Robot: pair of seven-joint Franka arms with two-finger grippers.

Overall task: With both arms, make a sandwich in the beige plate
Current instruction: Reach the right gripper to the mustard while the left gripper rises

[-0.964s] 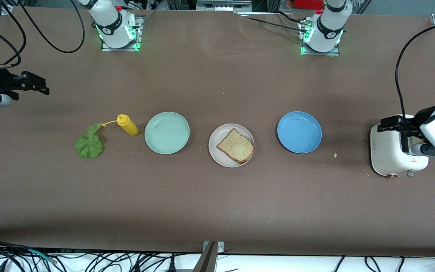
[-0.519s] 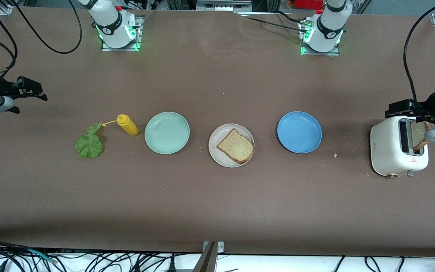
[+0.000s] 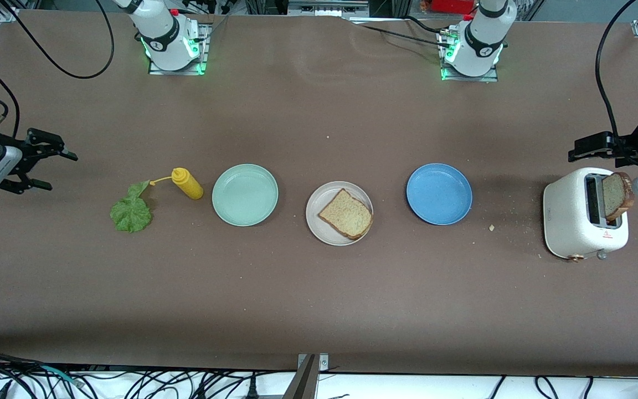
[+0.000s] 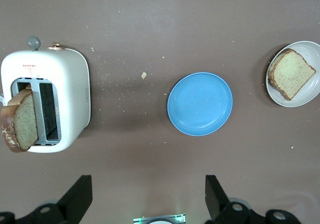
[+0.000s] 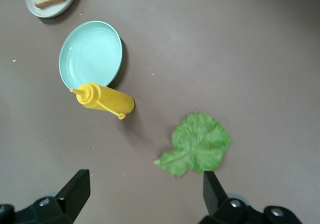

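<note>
One bread slice point(image 3: 346, 214) lies on the beige plate point(image 3: 319, 223) at the table's middle. A second bread slice point(image 3: 616, 195) sticks up, tilted, out of a slot of the white toaster point(image 3: 571, 221) at the left arm's end. A green lettuce leaf point(image 3: 129, 211) lies flat on the table at the right arm's end. My left gripper point(image 3: 596, 148) hangs open and empty beside the toaster point(image 4: 60, 98), clear of that slice point(image 4: 21, 128). My right gripper point(image 3: 55, 168) is open and empty over bare table, close to the lettuce point(image 5: 199, 144).
A yellow squeeze bottle point(image 3: 187, 184) lies beside the lettuce. A mint-green plate point(image 3: 245, 194) and a blue plate point(image 3: 439, 193) flank the beige plate, both with nothing on them. Crumbs are scattered between the blue plate and the toaster.
The left gripper has drawn back from over the toaster, uncovering the slice in its slot. The right gripper has swung toward the lettuce.
</note>
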